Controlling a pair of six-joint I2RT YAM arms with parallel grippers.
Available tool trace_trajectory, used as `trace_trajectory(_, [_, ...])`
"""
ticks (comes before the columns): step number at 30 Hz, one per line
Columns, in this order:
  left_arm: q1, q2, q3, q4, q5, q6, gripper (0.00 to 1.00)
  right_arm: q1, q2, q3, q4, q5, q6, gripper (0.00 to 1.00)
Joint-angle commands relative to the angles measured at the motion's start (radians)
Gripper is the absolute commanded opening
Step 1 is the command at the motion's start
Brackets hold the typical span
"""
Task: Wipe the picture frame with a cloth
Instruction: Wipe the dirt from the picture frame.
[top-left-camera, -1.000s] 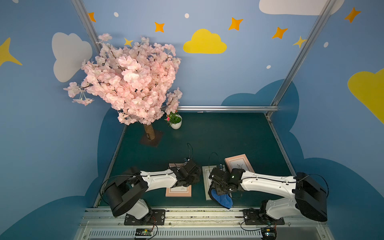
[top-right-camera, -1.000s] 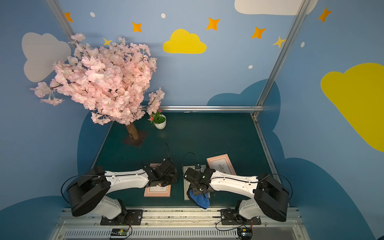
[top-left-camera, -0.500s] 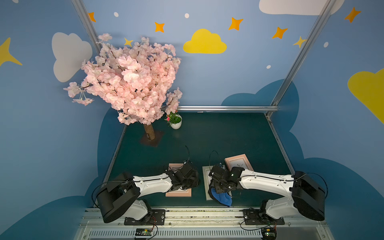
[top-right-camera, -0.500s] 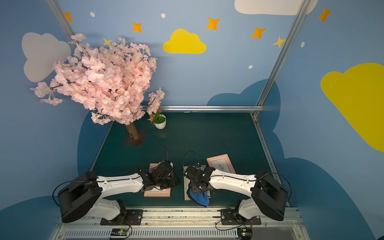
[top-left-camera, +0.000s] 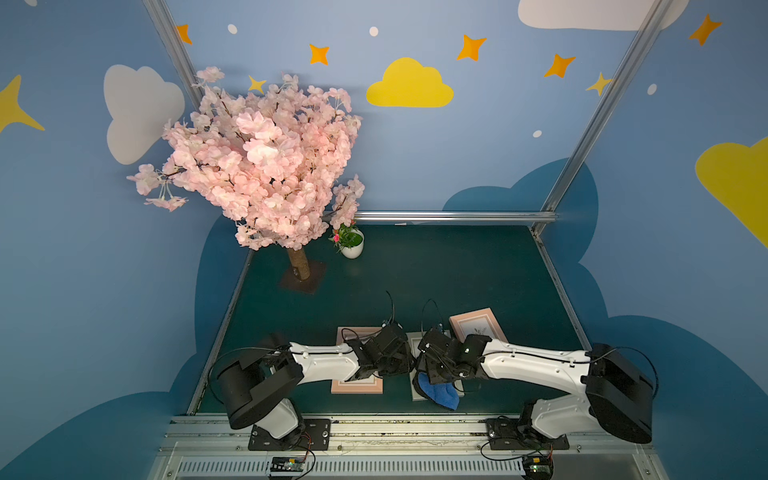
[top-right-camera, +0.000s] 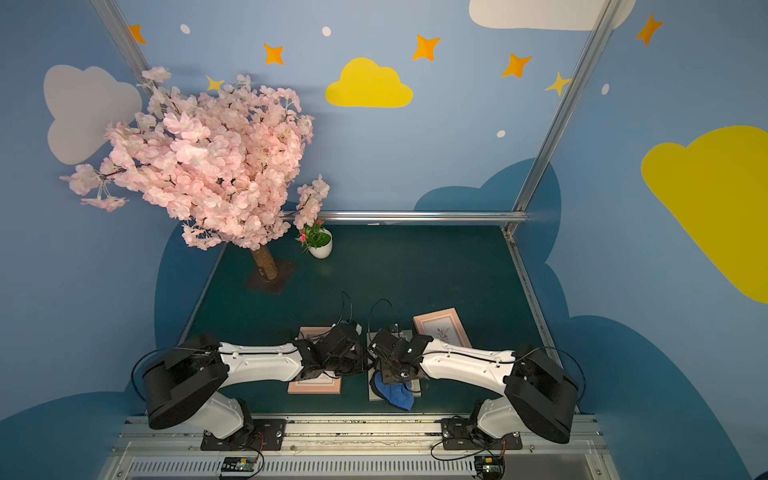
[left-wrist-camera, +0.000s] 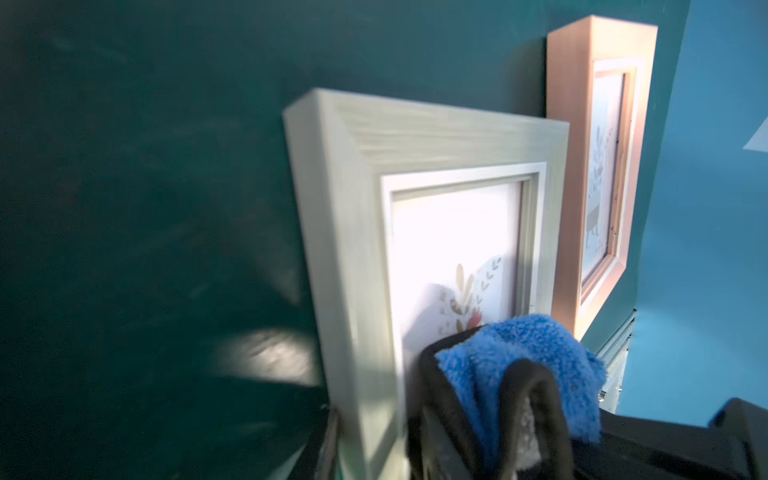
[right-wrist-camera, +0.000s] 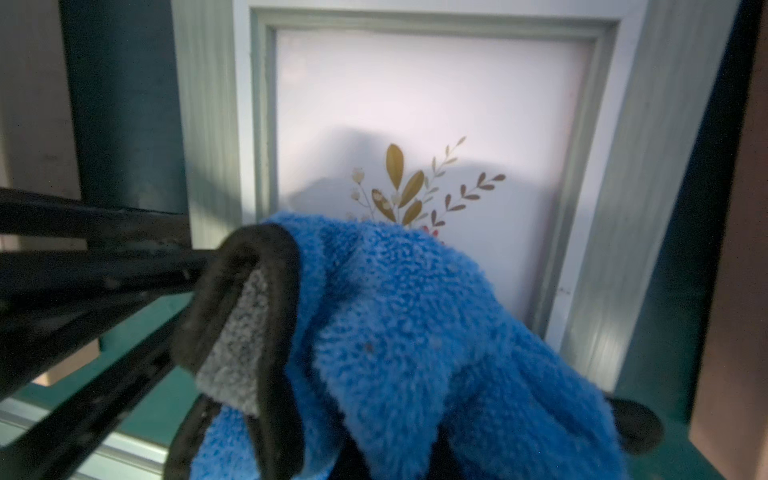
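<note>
A pale wood picture frame (top-left-camera: 416, 394) (top-right-camera: 374, 395) lies flat near the table's front, between my two arms. My right gripper (top-left-camera: 432, 374) is shut on the bunched blue cloth (top-left-camera: 440, 392) (right-wrist-camera: 415, 332), whose black-trimmed grey reverse shows. The cloth rests on the frame's glass at its near end and hides the right fingertips. My left gripper (top-left-camera: 405, 365) (left-wrist-camera: 374, 440) has come in from the left. Its jaws stand apart, with the frame's left rail (left-wrist-camera: 357, 332) between them. In the right wrist view the left gripper's fingers (right-wrist-camera: 104, 266) show as black bars beside the cloth.
A pink frame (top-left-camera: 357, 386) lies under my left forearm, and another pink frame (top-left-camera: 478, 324) lies just behind my right wrist. A pink blossom tree (top-left-camera: 257, 166) and a small potted plant (top-left-camera: 351, 245) stand at the back left. A metal rail (top-left-camera: 374, 432) runs along the front edge.
My left gripper has moved right, from over the left pink frame to the pale frame's left rail, and its jaws have parted. The right gripper with the cloth has barely shifted.
</note>
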Motion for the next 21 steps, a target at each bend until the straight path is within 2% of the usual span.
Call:
trace_trajectory(1, [-0.012,0.032,0.02,-0.032,-0.014,0.006,0.28,-0.005,-0.015,-0.022,-0.043,0.007,0.005,0.0])
trace_trajectory(6, [-0.02,0.053,0.03,-0.123,-0.066,0.001,0.18,-0.023,-0.016,-0.038,-0.048,0.015,0.012,0.0])
trace_trajectory(14, [-0.025,0.083,0.031,-0.185,-0.071,0.014,0.15,-0.118,0.035,-0.022,-0.011,0.01,-0.048,0.0])
trace_trajectory(21, [-0.026,0.093,0.033,-0.2,-0.075,0.009,0.15,-0.24,0.133,0.079,0.061,-0.023,-0.162,0.0])
